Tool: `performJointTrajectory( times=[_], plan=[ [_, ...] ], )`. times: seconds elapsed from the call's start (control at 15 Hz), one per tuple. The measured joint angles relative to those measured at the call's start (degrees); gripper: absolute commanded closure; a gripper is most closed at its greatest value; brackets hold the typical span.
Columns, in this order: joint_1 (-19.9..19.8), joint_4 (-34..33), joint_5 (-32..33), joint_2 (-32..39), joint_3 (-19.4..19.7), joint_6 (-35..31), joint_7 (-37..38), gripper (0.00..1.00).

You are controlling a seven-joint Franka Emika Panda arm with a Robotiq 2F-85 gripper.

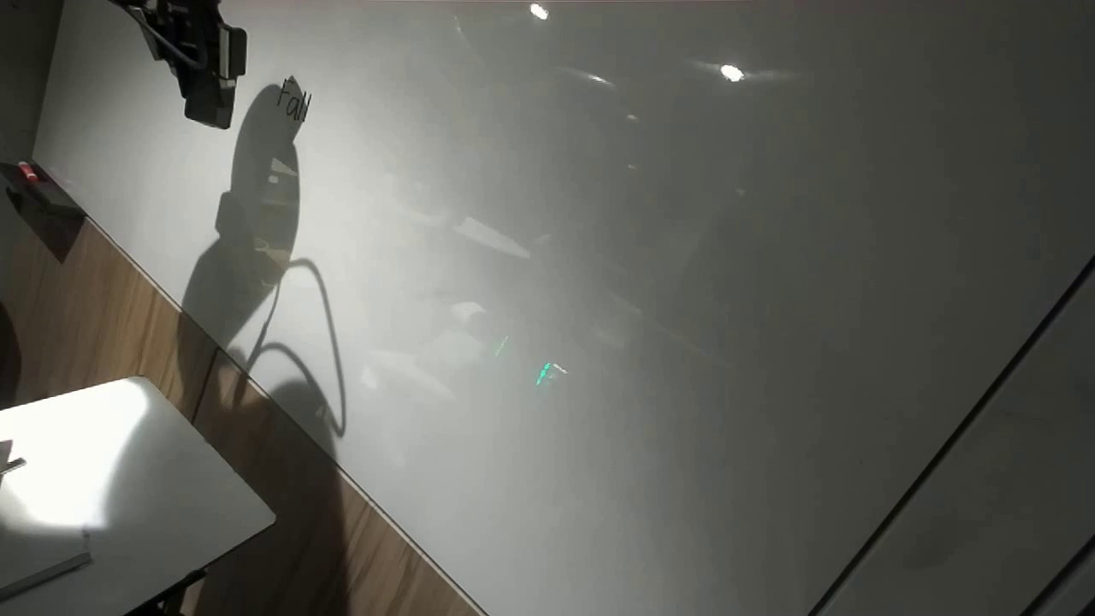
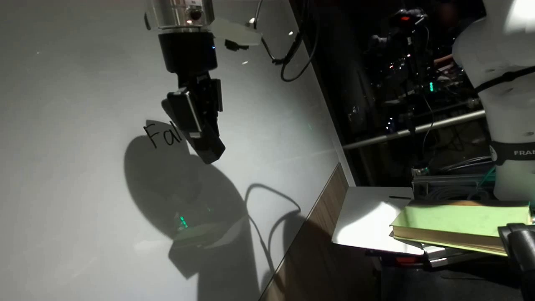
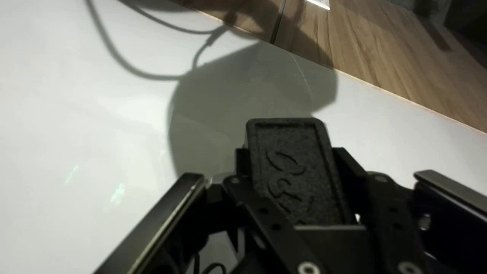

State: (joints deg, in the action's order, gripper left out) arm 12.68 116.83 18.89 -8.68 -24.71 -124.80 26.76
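- Fingers [image 3: 352,177] stood partly apart, clamped on a dark block [image 3: 293,171];
- writing [image 2: 167,137] marked the board [image 2: 62,96] near them;
- green book [image 2: 459,219] lay right, in an exterior view.

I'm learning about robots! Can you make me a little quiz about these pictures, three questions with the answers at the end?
1. Pick one: what shade is the block that the gripper is holding?
a) white
b) bright yellow
c) dark

2. True or false: the writing on the whiteboard is black.

3. Fill in the gap: the brown panel along the whiteboard's edge looks as if it is made of ____.

Key: 1. c; 2. true; 3. wood.
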Motion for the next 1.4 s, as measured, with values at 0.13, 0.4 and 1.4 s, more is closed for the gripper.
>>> performJointTrajectory(
  times=[0.13,0.4,1.4],
  plan=[
    [0.2,-3.0,2.9,3.0,-0.2,0.0,0.8,0.69],
    [0.8,-8.5,7.2,9.2,0.2,0.5,1.3,0.69],
    [7.0,-17.4,8.9,15.8,6.7,5.1,1.4,0.69]
  ],
)
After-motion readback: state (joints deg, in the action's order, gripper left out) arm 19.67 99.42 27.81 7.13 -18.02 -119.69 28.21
